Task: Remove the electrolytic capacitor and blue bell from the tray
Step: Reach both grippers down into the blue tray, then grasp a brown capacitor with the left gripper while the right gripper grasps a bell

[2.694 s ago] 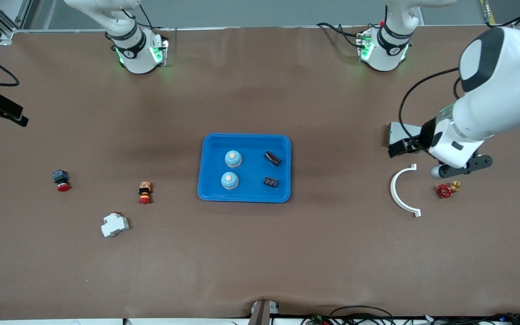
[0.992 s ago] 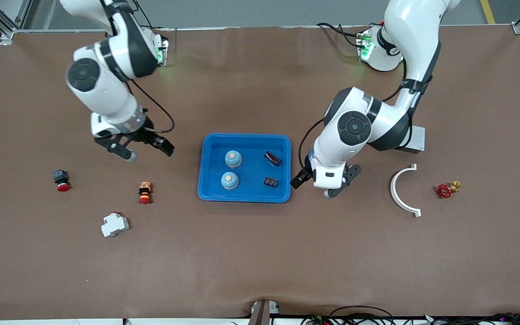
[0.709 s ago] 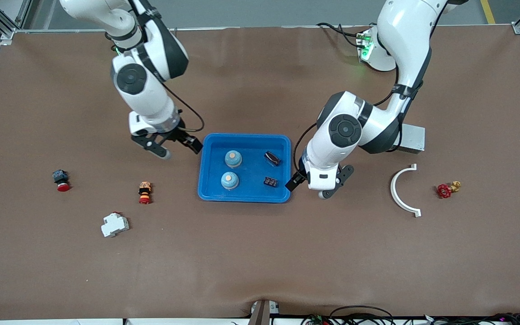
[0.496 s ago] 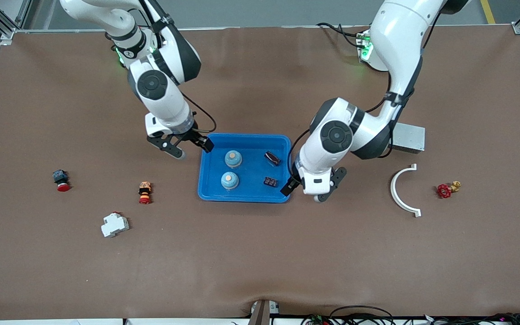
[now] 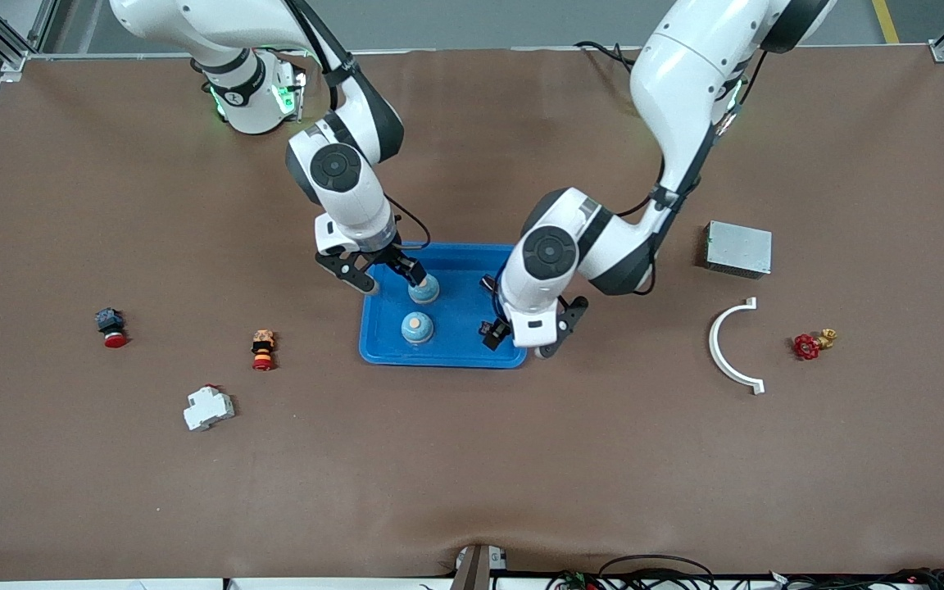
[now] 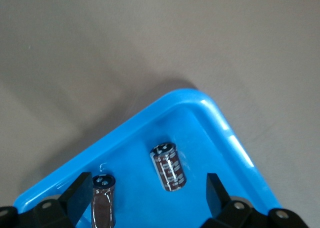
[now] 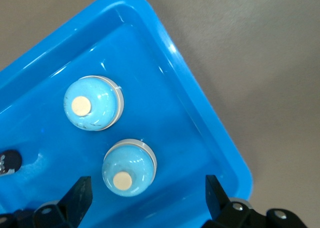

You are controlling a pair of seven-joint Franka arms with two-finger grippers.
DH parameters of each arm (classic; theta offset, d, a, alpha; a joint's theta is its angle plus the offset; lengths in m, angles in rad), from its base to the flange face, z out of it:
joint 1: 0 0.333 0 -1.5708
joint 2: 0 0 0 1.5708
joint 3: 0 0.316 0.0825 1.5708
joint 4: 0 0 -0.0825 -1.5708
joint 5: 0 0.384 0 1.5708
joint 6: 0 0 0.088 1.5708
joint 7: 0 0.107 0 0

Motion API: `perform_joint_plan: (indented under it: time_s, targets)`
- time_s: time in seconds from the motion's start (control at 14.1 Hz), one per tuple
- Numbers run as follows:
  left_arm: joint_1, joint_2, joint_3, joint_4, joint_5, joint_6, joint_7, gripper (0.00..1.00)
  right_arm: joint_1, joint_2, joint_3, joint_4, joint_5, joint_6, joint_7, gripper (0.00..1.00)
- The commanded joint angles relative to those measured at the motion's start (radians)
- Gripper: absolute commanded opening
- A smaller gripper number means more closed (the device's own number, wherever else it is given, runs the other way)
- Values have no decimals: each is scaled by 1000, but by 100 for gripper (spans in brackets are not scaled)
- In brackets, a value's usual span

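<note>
A blue tray [image 5: 443,356] in the middle of the table holds two light-blue bells [image 5: 416,327] [image 5: 425,289] and two dark capacitors [image 5: 489,329]. My right gripper [image 5: 384,274] hangs open over the tray's end toward the right arm, above the bell farther from the front camera. In the right wrist view that bell [image 7: 128,168] lies between the fingers of the right gripper [image 7: 147,195], the other bell [image 7: 93,109] farther off. My left gripper [image 5: 524,336] is open over the tray's other end. In its wrist view one capacitor [image 6: 169,166] lies between the fingers of the left gripper [image 6: 147,200], the other capacitor [image 6: 102,198] by one finger.
Toward the right arm's end lie a red push button [image 5: 111,328], an orange and red switch [image 5: 262,348] and a white breaker [image 5: 208,407]. Toward the left arm's end are a grey metal box [image 5: 738,248], a white curved bracket [image 5: 730,348] and a red valve [image 5: 808,344].
Both arms have swung in from the table's ends and now hang over the tray. Both grippers stayed open, and the bells and capacitors have not moved.
</note>
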Motion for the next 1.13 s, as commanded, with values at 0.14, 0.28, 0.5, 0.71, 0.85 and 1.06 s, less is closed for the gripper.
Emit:
perform_joint_plan:
  time_s: [0.14, 0.28, 0.5, 0.71, 0.85, 1.06]
  targets:
    - [-56, 26, 14, -11, 52, -22, -73, 100, 21, 92, -12, 92, 8, 10, 45, 100]
    - [-83, 49, 14, -18, 52, -28, -77, 97, 38, 132, -13, 138, 6, 7, 85, 100]
    - [-94, 77, 14, -21, 62, -28, -114, 94, 49, 177, -13, 173, 3, 7, 92, 100]
    - [-109, 87, 14, -21, 64, -28, -116, 81, 57, 184, -15, 176, -8, 1, 89, 100]
    - [-114, 86, 14, -32, 64, -28, -117, 46, 58, 194, -15, 176, -9, -1, 88, 100]
    - [-122, 77, 16, -32, 64, -45, -129, 0, 64, 212, -16, 176, -35, -4, 89, 100]
